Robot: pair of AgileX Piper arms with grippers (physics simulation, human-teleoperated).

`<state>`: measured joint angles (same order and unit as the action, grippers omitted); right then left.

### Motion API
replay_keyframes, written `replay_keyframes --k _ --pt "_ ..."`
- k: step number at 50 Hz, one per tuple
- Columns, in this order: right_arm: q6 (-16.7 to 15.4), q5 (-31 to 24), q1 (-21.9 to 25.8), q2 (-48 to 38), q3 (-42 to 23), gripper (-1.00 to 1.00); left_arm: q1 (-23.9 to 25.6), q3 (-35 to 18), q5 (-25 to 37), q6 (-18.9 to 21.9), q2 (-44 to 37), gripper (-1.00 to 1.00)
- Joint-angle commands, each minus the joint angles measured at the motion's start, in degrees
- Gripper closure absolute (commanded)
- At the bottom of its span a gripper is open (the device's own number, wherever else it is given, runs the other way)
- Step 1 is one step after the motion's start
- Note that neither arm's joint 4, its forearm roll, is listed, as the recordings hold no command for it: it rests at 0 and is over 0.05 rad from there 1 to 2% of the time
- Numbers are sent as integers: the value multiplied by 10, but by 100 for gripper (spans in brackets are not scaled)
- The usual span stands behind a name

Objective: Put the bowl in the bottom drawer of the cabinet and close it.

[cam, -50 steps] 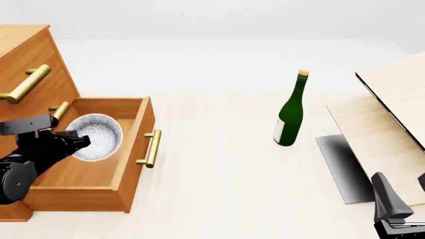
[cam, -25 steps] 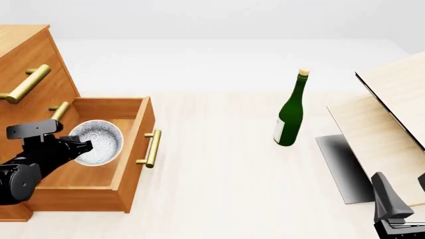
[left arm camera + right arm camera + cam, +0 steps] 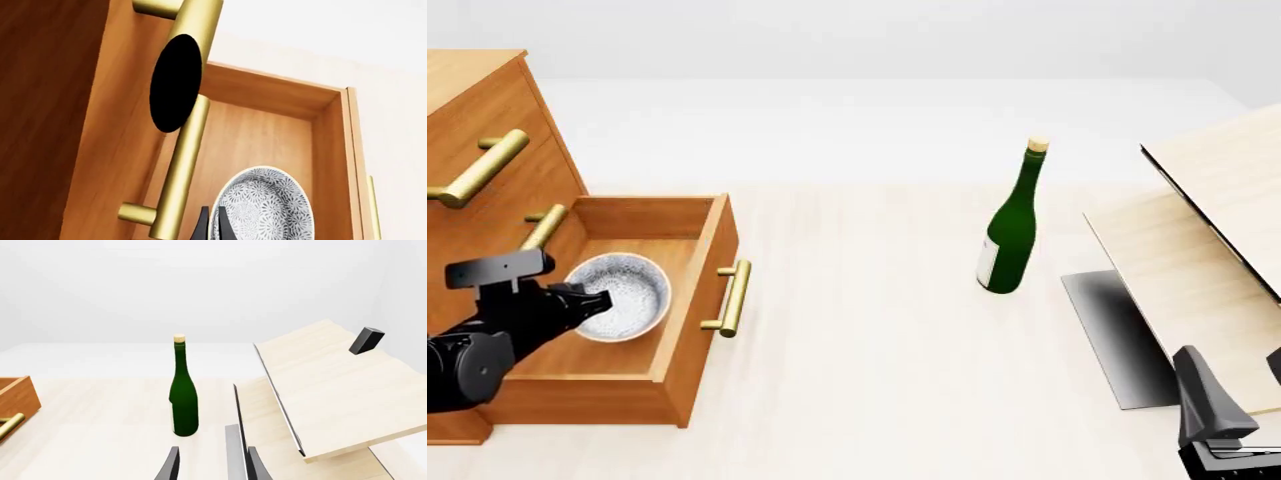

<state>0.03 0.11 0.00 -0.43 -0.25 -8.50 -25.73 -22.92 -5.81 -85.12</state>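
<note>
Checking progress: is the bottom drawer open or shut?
Open. The orange-brown wooden bottom drawer juts out from the cabinet, with the speckled white bowl inside.

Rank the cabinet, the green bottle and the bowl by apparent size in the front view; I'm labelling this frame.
1. cabinet, largest though cut off by the frame edge.
2. green bottle.
3. bowl, smallest, partly hidden by the left gripper.

left arm (image 3: 474,350): glossy black, rounded joint housing, flat black bar across its wrist
left gripper (image 3: 211,227): two thin black blade-like fingers, tapering to points
right arm (image 3: 1214,420): dark grey-black, angular wedge-shaped casing (only a corner shows, at 5 o'clock in the front view)
right gripper (image 3: 210,465): slim black-and-grey fingers
</note>
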Motion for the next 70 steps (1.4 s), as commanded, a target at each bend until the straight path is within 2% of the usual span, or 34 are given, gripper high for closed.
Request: replay_keyframes --k 1,33,34,70 --pt "0 0 0 0 0 -100 -8 -1 -11 3 -17 100" --pt "0 0 0 0 0 -100 -17 -2 -22 9 -48 100" --pt "0 0 0 0 0 -100 -15 -3 -22 8 -49 -100" --pt "0 0 0 0 0 -100 -9 13 1 9 6 -100"
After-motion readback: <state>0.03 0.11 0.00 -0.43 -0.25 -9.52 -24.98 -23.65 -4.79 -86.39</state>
